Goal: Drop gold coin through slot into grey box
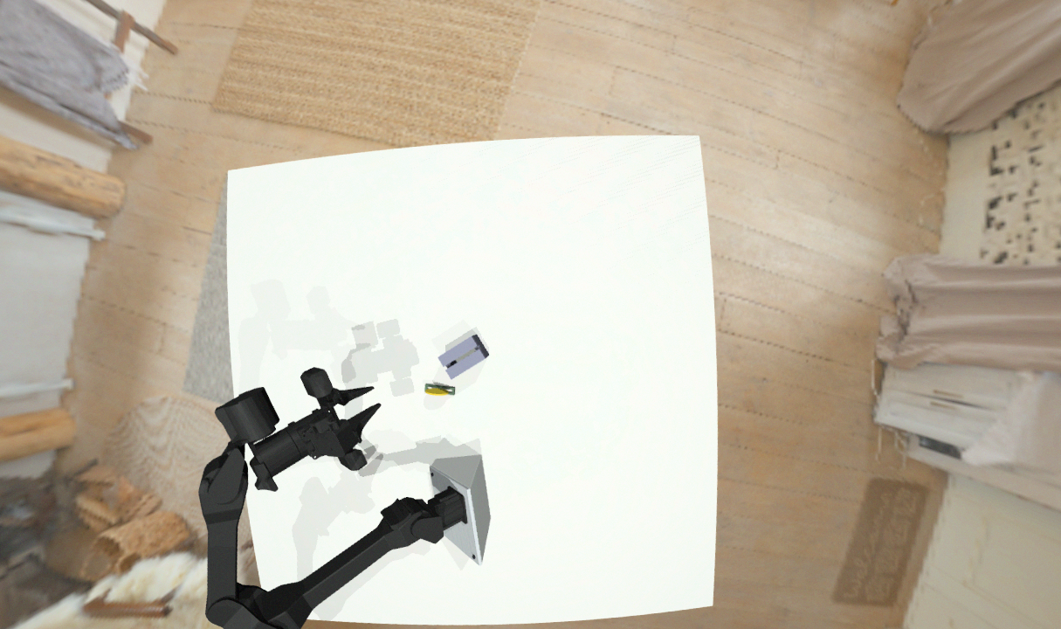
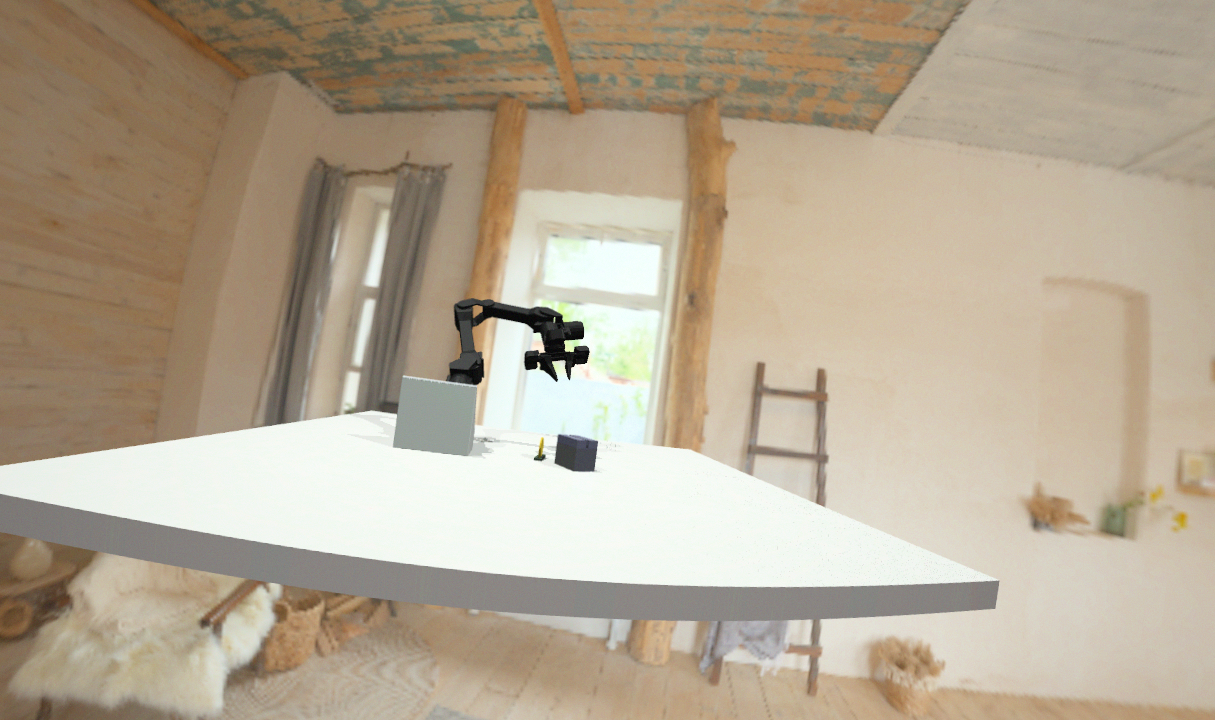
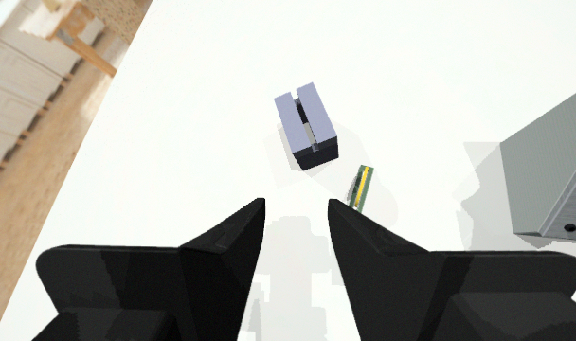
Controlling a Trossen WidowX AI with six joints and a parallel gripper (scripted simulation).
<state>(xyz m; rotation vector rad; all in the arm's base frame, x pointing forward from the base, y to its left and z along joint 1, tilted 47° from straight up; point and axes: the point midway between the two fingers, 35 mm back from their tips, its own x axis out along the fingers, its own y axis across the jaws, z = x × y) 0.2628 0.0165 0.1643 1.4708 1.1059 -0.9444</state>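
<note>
The gold coin [image 1: 438,391] [image 2: 540,445] [image 3: 362,186] stands on its edge in the dark-green holder [image 1: 452,390] [image 2: 538,458] [image 3: 369,179]. The closed grey box [image 1: 470,362] [image 2: 575,454] [image 3: 317,114] stands close beside the holder, its narrow slot running lengthwise along the lid. The slot and the coin point in different directions. My gripper [image 1: 376,397] [image 2: 563,379] [image 3: 297,206] is open and empty, high above the table and pointing down. In the wrist view the coin and holder show just past the right fingertip, which covers the holder's near end, and the box shows farther ahead.
The grey wedge-shaped base block [image 1: 478,501] [image 2: 436,416] [image 3: 544,180] under the arm stands on the white table [image 1: 581,313] [image 2: 468,510]. It is at the right in the wrist view. A table edge crosses the left of that view.
</note>
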